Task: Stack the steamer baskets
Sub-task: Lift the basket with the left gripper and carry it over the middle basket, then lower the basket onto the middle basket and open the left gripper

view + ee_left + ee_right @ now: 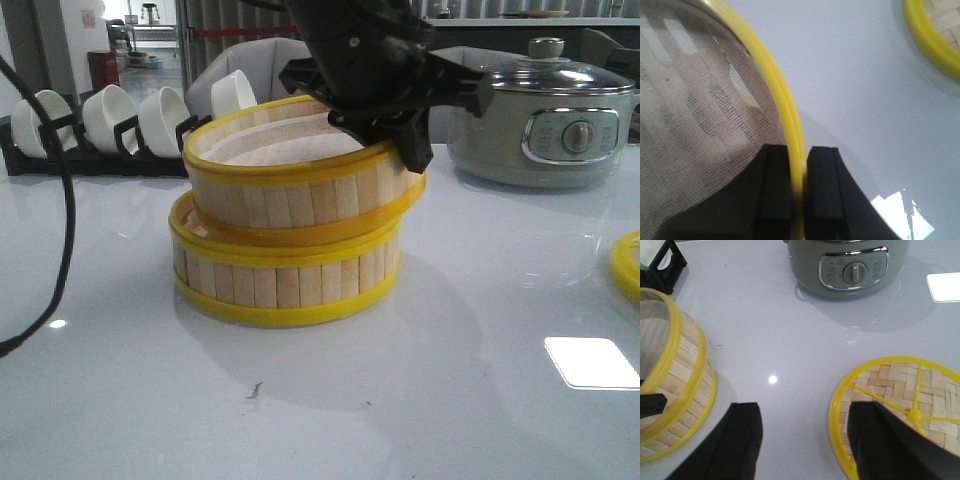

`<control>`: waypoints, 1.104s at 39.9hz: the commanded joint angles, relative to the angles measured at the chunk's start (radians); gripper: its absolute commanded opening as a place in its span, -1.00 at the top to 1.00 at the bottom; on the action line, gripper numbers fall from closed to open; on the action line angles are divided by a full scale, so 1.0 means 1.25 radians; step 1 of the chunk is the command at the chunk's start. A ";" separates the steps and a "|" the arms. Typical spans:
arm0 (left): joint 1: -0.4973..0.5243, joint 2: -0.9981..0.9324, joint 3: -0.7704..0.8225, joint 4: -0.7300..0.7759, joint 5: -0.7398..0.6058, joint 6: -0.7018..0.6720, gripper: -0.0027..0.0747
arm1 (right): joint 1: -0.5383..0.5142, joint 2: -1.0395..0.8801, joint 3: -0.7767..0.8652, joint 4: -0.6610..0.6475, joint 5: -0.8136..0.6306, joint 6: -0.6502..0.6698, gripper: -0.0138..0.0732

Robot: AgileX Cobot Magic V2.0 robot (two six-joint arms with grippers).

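- Glossy white worktop [330, 400] fills the foreground of the front view; on it, near the middle, sit two steamer baskets.
- Lower basket [285, 280] rests flat on the worktop. Upper basket [300, 185] lies on top of it, tilted, its right side higher and not seated.
- Left tool [400, 125] pinches the upper basket's yellow rim on the right, nearly closed, one finger inside and one outside, as the left wrist view shows.
- Right tool [805, 445] hangs wide open, holding nothing, between the stack and a woven yellow lid [900, 410].
- Stacking appears to be mid-placement. Next move likely calls for lowering and levelling the upper basket before release.
- Behind stand a grey-green electric pot [545, 120] and white bowls [110, 115] in a rack.
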 commanded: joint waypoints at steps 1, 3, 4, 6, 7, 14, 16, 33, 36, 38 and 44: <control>-0.006 -0.040 -0.031 0.001 -0.016 0.002 0.71 | -0.005 -0.007 -0.031 0.010 -0.056 -0.004 -0.45; -0.006 -0.038 -0.031 0.001 -0.011 0.002 0.71 | -0.005 -0.007 -0.031 0.010 -0.056 -0.004 -0.45; -0.006 -0.038 -0.031 0.001 -0.010 0.002 0.71 | -0.005 -0.007 -0.031 0.010 -0.055 -0.004 -0.45; -0.006 -0.038 -0.033 0.001 -0.006 0.002 0.71 | -0.005 -0.007 -0.031 0.010 -0.055 -0.004 -0.45; -0.006 -0.038 -0.036 0.001 -0.002 0.002 0.71 | -0.005 -0.007 -0.031 0.010 -0.055 -0.004 -0.45; -0.005 -0.038 -0.042 0.016 0.012 0.002 0.71 | -0.005 -0.007 -0.031 0.010 -0.056 -0.004 -0.45; -0.005 -0.038 -0.042 0.024 0.012 0.002 0.71 | -0.005 -0.007 -0.031 0.010 -0.056 -0.004 -0.45; -0.002 -0.038 -0.042 0.065 0.012 0.002 0.71 | -0.005 -0.007 -0.031 0.010 -0.055 -0.004 -0.45; 0.002 -0.038 -0.042 0.065 0.012 0.002 0.71 | -0.005 -0.007 -0.031 0.010 -0.055 -0.004 -0.45; 0.005 -0.038 -0.042 0.065 0.015 0.002 0.71 | -0.005 -0.007 -0.031 0.010 -0.055 -0.004 -0.45; 0.015 -0.038 -0.042 0.063 0.021 0.002 0.71 | -0.005 -0.007 -0.031 0.010 -0.055 -0.004 -0.45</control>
